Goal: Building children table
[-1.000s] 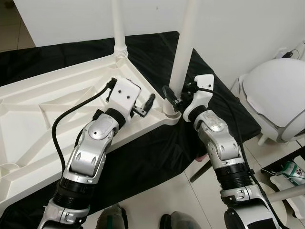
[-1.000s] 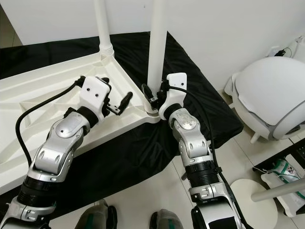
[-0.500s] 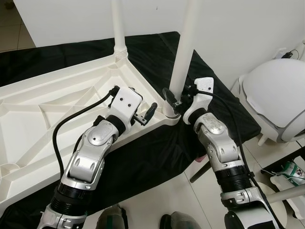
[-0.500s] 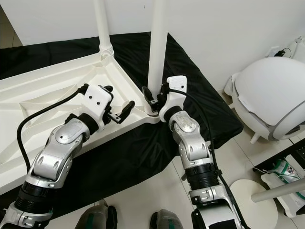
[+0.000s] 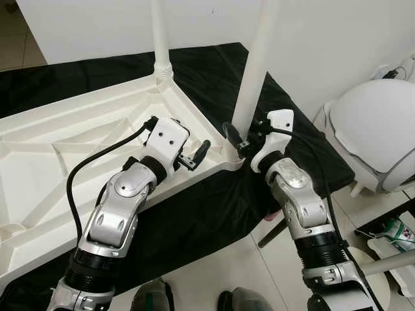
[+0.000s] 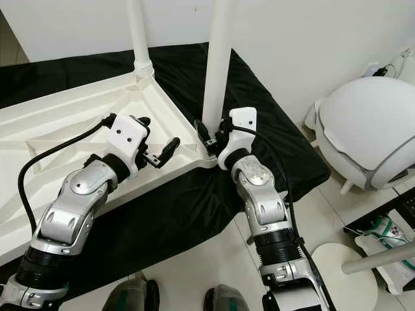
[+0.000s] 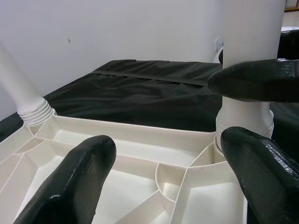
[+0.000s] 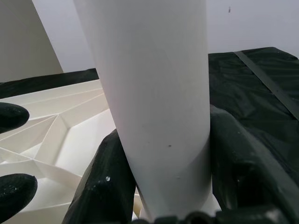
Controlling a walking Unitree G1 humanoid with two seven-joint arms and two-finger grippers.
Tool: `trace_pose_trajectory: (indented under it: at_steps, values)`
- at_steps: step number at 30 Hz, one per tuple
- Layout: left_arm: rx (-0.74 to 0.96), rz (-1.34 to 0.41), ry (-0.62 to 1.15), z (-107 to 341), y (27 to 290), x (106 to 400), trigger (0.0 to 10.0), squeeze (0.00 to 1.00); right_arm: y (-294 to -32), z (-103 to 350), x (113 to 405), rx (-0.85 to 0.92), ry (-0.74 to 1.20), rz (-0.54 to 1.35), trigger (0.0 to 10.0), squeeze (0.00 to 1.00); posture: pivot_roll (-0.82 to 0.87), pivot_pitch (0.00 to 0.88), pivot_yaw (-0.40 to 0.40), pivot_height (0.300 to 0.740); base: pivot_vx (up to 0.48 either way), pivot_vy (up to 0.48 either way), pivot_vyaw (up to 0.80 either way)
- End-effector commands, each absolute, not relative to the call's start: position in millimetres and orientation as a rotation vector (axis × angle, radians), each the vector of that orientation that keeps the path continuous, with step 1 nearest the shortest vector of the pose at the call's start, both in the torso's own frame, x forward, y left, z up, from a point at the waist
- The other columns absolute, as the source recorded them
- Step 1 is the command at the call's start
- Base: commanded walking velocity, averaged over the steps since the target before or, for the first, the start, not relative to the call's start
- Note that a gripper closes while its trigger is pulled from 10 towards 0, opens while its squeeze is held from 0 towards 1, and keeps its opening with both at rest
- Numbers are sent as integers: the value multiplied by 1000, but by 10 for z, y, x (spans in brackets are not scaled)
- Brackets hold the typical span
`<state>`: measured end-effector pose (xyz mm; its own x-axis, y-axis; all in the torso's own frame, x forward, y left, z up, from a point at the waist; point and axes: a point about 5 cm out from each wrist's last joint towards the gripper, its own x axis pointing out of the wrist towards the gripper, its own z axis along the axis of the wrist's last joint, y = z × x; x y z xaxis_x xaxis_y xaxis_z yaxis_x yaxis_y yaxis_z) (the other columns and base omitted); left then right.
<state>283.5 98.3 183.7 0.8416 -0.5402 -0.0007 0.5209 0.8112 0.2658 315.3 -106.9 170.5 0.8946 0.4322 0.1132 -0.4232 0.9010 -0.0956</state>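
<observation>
A white plastic children's tabletop [image 5: 71, 149] lies upside down on a black cloth [image 5: 214, 71], its ribbed underside facing up, as a humanoid robot works on fitting the legs. Two white legs stand at the two corners of the tabletop's right end: the far leg [image 5: 160, 39] rises straight from its ridged socket, while the near leg [image 5: 254, 65] sits in the corner socket closest to the robot's right arm and leans slightly to the right.

The right claw [image 5: 235, 137] grips the near leg just above its base; the right wrist view shows both black fingers [image 8: 105, 182] pressed against either side of the white tube. The left claw [image 5: 191, 155] hovers over the tabletop's underside just beside that same corner, its fingers spread wide and holding nothing; in the left wrist view the near leg [image 7: 250, 70] stands just beyond its open fingertips [image 7: 70, 182].

By the look of it, the job is roughly half done. One leg appears fully seated, and the second is in its socket but, judging by its tilt and the grip on it, is probably not yet driven or twisted home. The corners at the tabletop's left end are out of view, so whether they still await their legs cannot be made out. Turning the table upright would follow. A white domed object [image 5: 376, 129] stands on the tiled floor [image 5: 214, 272] to the right.
</observation>
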Motion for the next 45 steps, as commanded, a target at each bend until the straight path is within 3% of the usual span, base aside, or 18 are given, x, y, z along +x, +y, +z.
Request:
trace_pose_trajectory:
  at_steps: [1, 13, 20, 29, 35, 45]
  values:
    - [263, -586, -75, 1842, 979, 2807, 10000, 0, -1157, 1511, 3147, -76, -41, 412, 10000, 0, -11, 42, -10, 740, 0, 0, 0]
    - [267, -607, -77, 1846, 955, 2792, 10000, 0, -1269, 1325, 3172, 13, 23, 336, 10000, 0, -11, 39, -9, 740, 0, 0, 0]
    - [267, -617, -76, 1843, 941, 2782, 10000, 0, -1199, 1304, 3112, -22, 15, 405, 10000, 0, -12, 38, -8, 740, 0, 0, 0]
    - [262, -614, -77, 1858, 950, 2780, 10000, 0, -1046, 1280, 3013, -219, -35, 569, 10000, 0, -7, 44, -12, 740, 0, 0, 0]
    - [257, -605, -82, 1878, 961, 2782, 10000, 0, -1049, 1245, 2985, -222, -33, 593, 10000, 0, -5, 48, -16, 740, 0, 0, 0]
    - [252, -610, -86, 1888, 943, 2782, 10000, 0, -1198, 1200, 3028, -35, 18, 489, 10000, 0, -14, 52, -12, 740, 0, 0, 0]
